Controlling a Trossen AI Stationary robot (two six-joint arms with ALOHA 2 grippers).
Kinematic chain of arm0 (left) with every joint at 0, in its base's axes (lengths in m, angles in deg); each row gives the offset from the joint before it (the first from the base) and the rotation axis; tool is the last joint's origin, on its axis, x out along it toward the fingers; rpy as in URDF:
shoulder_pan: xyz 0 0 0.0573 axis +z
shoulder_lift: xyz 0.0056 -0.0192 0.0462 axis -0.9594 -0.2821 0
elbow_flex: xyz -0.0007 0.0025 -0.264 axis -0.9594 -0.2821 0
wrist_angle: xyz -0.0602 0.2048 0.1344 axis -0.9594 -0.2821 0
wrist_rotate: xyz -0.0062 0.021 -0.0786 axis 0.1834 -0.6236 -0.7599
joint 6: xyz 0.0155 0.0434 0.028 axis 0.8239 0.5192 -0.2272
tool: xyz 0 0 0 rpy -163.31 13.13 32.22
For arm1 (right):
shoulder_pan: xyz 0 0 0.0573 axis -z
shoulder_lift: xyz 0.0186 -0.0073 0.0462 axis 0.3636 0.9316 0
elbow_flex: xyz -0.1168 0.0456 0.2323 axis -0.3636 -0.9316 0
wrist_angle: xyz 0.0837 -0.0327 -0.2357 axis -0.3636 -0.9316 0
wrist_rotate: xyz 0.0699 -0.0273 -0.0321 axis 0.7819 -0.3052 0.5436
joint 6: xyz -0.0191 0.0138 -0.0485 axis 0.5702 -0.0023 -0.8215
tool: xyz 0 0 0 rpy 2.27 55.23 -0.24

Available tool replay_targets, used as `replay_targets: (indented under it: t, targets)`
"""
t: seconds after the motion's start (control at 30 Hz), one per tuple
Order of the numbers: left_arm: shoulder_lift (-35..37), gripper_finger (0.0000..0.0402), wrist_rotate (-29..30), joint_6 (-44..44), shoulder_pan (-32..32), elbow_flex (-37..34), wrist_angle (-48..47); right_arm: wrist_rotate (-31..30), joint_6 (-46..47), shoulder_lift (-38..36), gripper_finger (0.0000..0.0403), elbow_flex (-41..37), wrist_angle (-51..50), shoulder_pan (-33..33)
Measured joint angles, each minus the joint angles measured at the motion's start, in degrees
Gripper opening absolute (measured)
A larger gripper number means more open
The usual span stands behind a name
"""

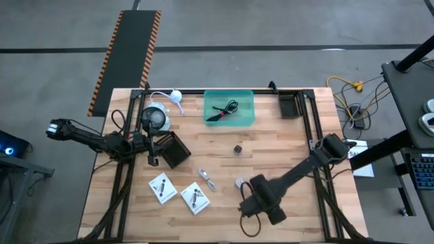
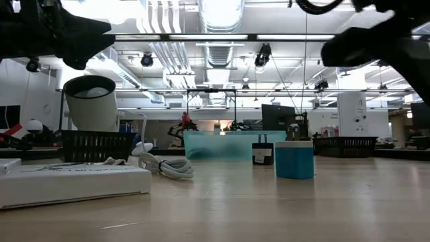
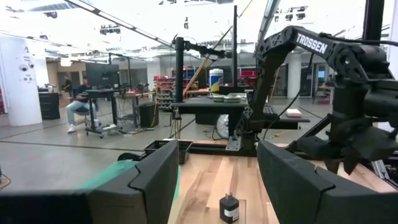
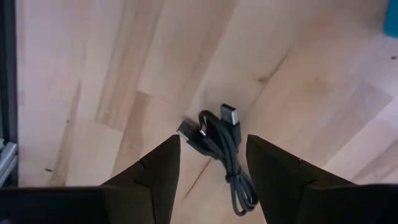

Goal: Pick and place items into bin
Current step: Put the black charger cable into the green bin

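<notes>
Wooden planks make up the table (image 1: 271, 152), with a grey workshop floor around it. At the left, the left gripper (image 1: 153, 150) waits with its fingers spread and nothing between them, beside a white round device (image 1: 155, 118) and a black box (image 1: 174, 150). Near the front edge lie two white packets (image 1: 163, 188) (image 1: 194, 198), and just right of them a pale coiled cable (image 1: 208, 179). At the far side, in the middle, stands the green bin (image 1: 229, 108), already holding a black cable (image 1: 226, 108) and a red stick (image 1: 218, 116). A small dark cube (image 1: 239, 149) sits alone mid-table. At the right front, the right gripper (image 4: 211, 163) hangs over a coiled black USB cable (image 4: 222, 144), fingers apart on either side and not yet gripping it. By my reckoning the job is barely started: two things binned, most items left.
</notes>
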Motion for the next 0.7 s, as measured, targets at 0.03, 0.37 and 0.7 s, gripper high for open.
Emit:
replay_targets:
  t: [0.03,0.37,0.7]
  targets:
    - [0.0,0.0203,0.0,0.0,0.0,0.0,0.0,0.0,0.2,0.0,0.0169,-0.5,0.1,-0.3]
    - [-2.2,0.0203,0.0,0.0,0.0,-0.1,-0.1,-0.2,2.9,0.0,0.0164,-6.7,2.5,-0.8]
    - [-3.0,0.0203,0.0,0.2,0.0,-0.1,0.0,-0.2,2.4,0.1,0.0156,-12.1,9.1,-0.7]
